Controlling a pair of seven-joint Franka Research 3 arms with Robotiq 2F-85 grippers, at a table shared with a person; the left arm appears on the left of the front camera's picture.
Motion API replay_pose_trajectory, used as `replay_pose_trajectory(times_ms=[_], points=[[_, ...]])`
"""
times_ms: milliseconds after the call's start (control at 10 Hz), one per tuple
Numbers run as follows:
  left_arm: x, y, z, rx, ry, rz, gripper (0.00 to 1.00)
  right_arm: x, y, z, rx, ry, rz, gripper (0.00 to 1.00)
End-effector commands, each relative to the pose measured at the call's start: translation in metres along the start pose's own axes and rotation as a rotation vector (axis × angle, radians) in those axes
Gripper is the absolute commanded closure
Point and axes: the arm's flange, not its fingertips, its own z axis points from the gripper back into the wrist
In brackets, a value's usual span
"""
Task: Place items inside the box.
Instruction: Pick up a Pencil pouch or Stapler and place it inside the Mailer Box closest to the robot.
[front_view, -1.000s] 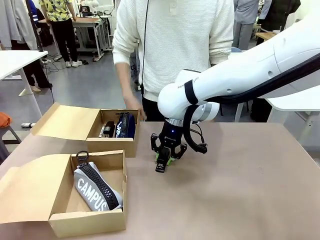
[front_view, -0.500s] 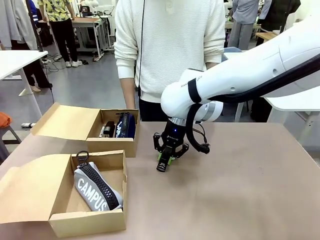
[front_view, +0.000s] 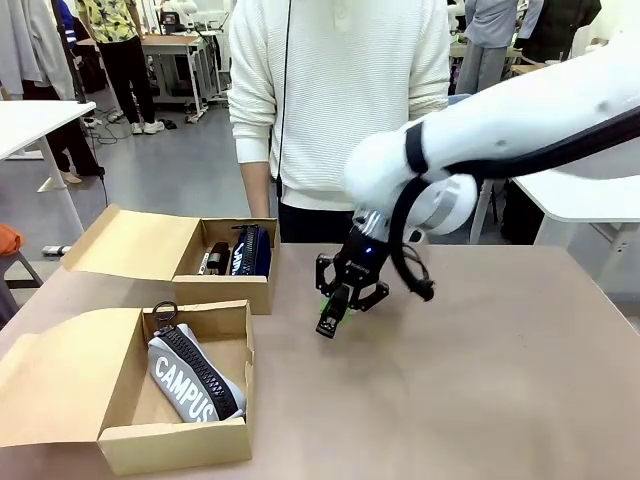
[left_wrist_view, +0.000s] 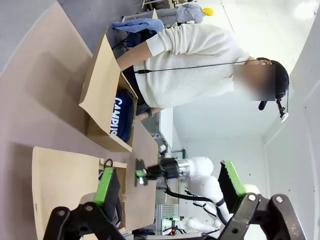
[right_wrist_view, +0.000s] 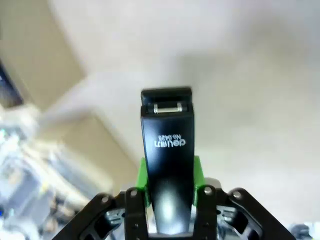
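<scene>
My right gripper (front_view: 337, 303) hangs tilted above the table's middle, shut on a black stapler (front_view: 328, 326) that points down and to the left. In the right wrist view the stapler (right_wrist_view: 167, 142) sticks out between the green pads, which grip both its sides. The near cardboard box (front_view: 228, 440) holds the grey "CAMPUS" pencil case (front_view: 190, 378). The far box (front_view: 225, 289) holds a navy pencil case (front_view: 251, 251) and a dark item beside it. My left gripper (left_wrist_view: 170, 185) is open with nothing between its fingers, and looks along the table at the CAMPUS case (left_wrist_view: 119, 118).
A person in a white sweater (front_view: 345, 100) stands at the table's far edge, arms hanging at the sides. Both boxes have their lids (front_view: 130, 243) folded open to the left. Bare tabletop (front_view: 480, 380) stretches right of the boxes.
My right gripper has risen and shifted a little right and toward the table's near side with the stapler. The person's hand has drawn away from the far box.
</scene>
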Motion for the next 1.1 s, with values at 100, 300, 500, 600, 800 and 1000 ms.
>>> replay_pose_trajectory(times_ms=[100, 300, 500, 600, 800, 1000], points=[[0.000, 0.000, 0.001, -0.019, -0.001, -0.015, 0.00, -0.128, -0.054, 0.070, 0.078, 0.131, 0.146, 1.00], [0.000, 0.000, 0.001, -0.019, -0.001, -0.015, 0.00, -0.169, -0.067, 0.071, 0.108, 0.181, 0.421, 1.00], [0.000, 0.000, 0.001, -0.019, -0.001, -0.015, 0.00, -0.164, -0.055, 0.073, 0.074, 0.171, 0.286, 0.63], [0.000, 0.000, 0.001, -0.019, -0.001, -0.015, 0.00, -0.145, -0.046, 0.066, 0.076, 0.201, 0.315, 0.63], [0.000, 0.000, 0.001, -0.019, -0.001, -0.015, 0.00, -0.121, -0.004, 0.047, 0.028, 0.193, 0.418, 0.63], [0.000, 0.000, 0.001, -0.019, -0.001, -0.015, 0.00, -0.106, 0.029, 0.026, -0.063, 0.236, 0.420, 0.63]])
